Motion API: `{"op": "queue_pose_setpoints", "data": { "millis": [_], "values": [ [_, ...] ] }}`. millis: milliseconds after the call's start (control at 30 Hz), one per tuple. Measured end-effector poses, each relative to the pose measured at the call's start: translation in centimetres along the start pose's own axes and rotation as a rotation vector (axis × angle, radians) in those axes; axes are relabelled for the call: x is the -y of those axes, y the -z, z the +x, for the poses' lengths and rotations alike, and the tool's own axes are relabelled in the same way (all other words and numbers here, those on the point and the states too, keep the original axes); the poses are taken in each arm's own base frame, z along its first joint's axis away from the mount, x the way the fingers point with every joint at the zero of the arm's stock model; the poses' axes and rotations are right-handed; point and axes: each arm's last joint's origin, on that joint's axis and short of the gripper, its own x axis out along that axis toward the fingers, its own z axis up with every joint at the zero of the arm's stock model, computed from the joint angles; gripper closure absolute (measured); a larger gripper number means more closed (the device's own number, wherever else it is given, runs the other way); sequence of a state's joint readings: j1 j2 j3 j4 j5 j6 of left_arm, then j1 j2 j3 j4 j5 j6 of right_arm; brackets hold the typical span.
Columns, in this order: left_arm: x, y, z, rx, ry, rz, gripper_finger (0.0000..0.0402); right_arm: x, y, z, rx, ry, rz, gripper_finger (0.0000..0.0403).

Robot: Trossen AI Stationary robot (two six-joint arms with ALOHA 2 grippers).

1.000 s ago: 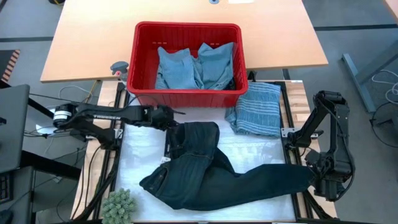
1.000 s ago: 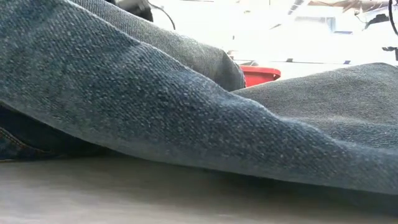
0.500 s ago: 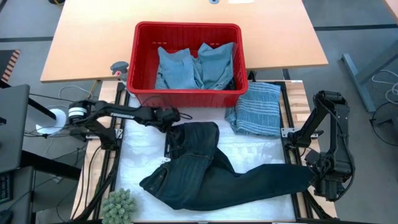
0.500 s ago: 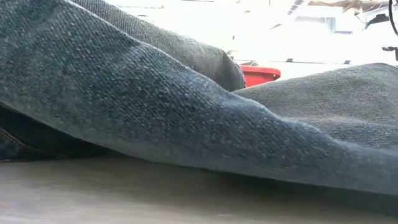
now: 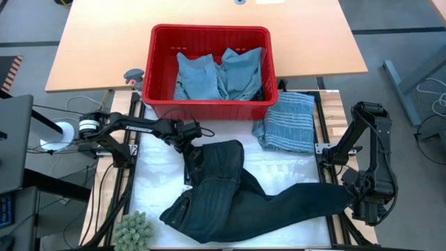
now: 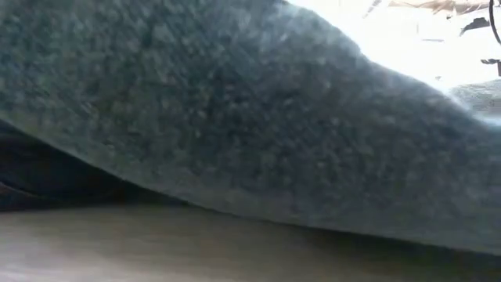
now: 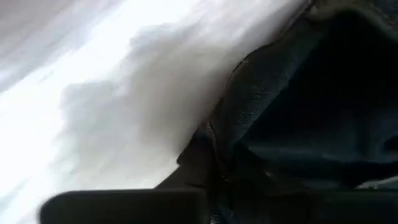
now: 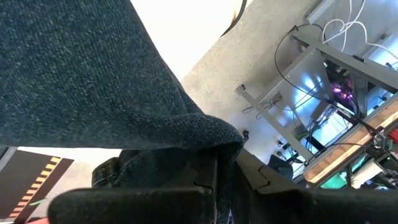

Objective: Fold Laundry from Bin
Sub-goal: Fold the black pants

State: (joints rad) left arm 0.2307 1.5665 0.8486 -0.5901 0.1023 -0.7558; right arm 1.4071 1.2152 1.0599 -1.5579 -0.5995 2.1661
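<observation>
Left arm: we see it reaching low across the bench from its base at the left edge, forearm nearly level, wrist bent down toward the cloth.
Left jaws (image 5: 189, 143): we see them pressed together on the upper left edge of the jeans (image 5: 230, 188); in the left wrist view a fold of dark denim (image 7: 298, 118) sits right at the fingers.
Right arm: we see it folded up at the right edge of the bench, elbow raised, wrist tucked down by the near right corner.
Right jaws (image 5: 350, 202): they pinch the end of the jeans leg; in the right wrist view the denim (image 8: 93, 93) drapes over the closed fingers.
Jeans: stretched between the two sets of jaws, waist end by the left ones, one leg running to the right ones, the rest bunched on the white mat (image 5: 157, 181) below the left jaws.
Bin (image 5: 209, 101): red, just beyond the left jaws, holding light blue garments (image 5: 219, 73).
Striped cloth (image 5: 287, 122): folded, beside the bin, well apart from the right jaws.
Low view: we see only denim (image 6: 235, 117) close up over the bench.
</observation>
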Motion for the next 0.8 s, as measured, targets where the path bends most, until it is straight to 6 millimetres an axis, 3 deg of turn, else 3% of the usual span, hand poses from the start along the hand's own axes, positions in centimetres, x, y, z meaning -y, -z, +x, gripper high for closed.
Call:
{"op": "queue_pose_setpoints", "data": {
  "millis": [267,500,667,800],
  "values": [
    [2.1,-0.3,-6.8,0.056,-0.012,0.049,0.0396,0.0,0.0,0.0,0.0,0.0,-0.001,0.0355],
    [4.2,0.4,-15.1,0.093,-0.053,0.064,0.0396,0.0,0.0,0.0,0.0,0.0,-0.001,0.0355],
    [4.7,1.2,-21.4,0.177,-0.142,0.068,0.0396,0.0,0.0,0.0,0.001,0.0,0.0,0.0355],
    [4.3,2.1,-23.7,0.213,-0.199,0.039,0.0396,0.0,0.0,0.0,0.001,-0.001,0.005,0.0355]
  ]
}}
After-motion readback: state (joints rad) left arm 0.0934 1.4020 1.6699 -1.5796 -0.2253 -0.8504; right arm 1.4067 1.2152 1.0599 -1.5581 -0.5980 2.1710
